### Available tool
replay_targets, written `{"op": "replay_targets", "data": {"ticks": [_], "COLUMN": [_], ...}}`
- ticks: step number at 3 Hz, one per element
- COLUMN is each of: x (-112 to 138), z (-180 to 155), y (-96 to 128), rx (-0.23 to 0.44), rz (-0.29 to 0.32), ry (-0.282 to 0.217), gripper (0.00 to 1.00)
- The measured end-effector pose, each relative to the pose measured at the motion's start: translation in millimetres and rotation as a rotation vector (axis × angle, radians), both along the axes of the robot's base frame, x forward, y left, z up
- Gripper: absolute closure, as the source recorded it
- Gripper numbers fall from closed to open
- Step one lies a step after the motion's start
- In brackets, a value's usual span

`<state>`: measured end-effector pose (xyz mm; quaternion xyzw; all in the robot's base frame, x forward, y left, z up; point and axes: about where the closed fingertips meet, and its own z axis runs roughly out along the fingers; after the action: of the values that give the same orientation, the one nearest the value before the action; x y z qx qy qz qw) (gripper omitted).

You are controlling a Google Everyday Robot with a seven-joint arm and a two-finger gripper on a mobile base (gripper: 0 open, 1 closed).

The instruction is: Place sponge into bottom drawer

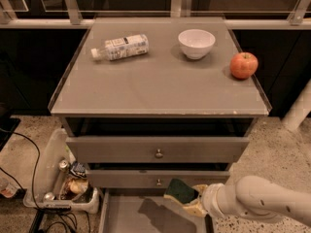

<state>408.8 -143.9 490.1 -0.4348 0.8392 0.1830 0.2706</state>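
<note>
The sponge [180, 191], dark green on top with pale yellow foam below, is held in my gripper [190, 199] at the bottom centre of the camera view. The gripper is shut on it and comes in from the right on a white arm [262, 203]. It holds the sponge just above the open bottom drawer [131, 216], a wide shallow grey tray pulled out below the two knobbed drawers. The sponge casts a shadow on the drawer floor. The sponge hangs over the drawer's right half, close to the front of the middle drawer [146, 178].
On the grey cabinet top [155, 86] lie a plastic bottle [121, 47], a white bowl [196, 43] and a red apple [244, 65]. A clear bin of rubbish [63, 181] stands on the floor at the left, with cables beside it. A white post [299, 108] stands at the right.
</note>
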Motion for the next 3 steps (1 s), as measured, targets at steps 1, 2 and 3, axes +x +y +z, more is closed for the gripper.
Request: {"op": "replay_targets", "data": {"ticks": [1,2,3], "x": [9,19,19], "z": [-64,-134,-134], "y": [-11,-17,-17], "rx": [-0.02,-0.042,-0.042], "rz": [-0.048,-0.093,-0.093], "ry": [0.005,0.027,0.027], "gripper": [1.0,1.0,1.0]}}
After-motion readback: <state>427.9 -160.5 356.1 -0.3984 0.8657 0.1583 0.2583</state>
